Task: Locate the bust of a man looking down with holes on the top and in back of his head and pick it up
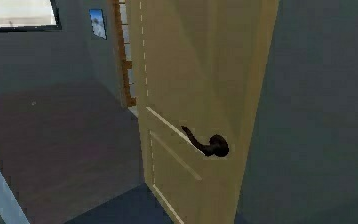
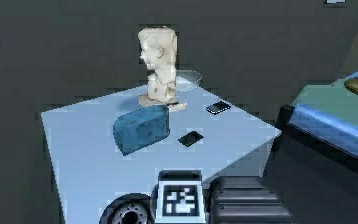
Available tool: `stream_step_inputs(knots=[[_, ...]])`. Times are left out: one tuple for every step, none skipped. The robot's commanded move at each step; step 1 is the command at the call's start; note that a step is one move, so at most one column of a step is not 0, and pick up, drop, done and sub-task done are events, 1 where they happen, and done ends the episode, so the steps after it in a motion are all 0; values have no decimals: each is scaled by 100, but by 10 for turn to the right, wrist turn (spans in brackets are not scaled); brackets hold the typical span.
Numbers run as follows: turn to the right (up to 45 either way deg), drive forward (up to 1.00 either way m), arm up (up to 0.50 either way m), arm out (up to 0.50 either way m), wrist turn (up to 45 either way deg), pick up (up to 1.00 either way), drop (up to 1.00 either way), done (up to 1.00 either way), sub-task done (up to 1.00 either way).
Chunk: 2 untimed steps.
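In the arm side view the pale bust [image 2: 159, 62] stands upright toward the far side of a light blue table [image 2: 77, 150], with a clear bowl [image 2: 190, 78] just behind it on the right. A blue box [image 2: 141, 131] sits just in front of the bust. A dark phone [image 2: 191, 139] lies right of the box (flat on the tabletop), and a second phone [image 2: 218, 107] lies farther back. At the near edge, what seems to be the gripper [image 2: 127, 212] sits left of a white marker [image 2: 182, 198]; I cannot tell whether it holds anything. A bed [image 2: 332, 115] lies at the right. The forward view faces a tan door [image 1: 187, 90] with a dark handle [image 1: 209, 144].
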Motion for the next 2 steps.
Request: stream_step_inputs(knots=[[0, 0, 0, 44, 0, 0, 0, 0, 0], [0, 0, 0, 0, 450, 0, 0, 0, 0]])
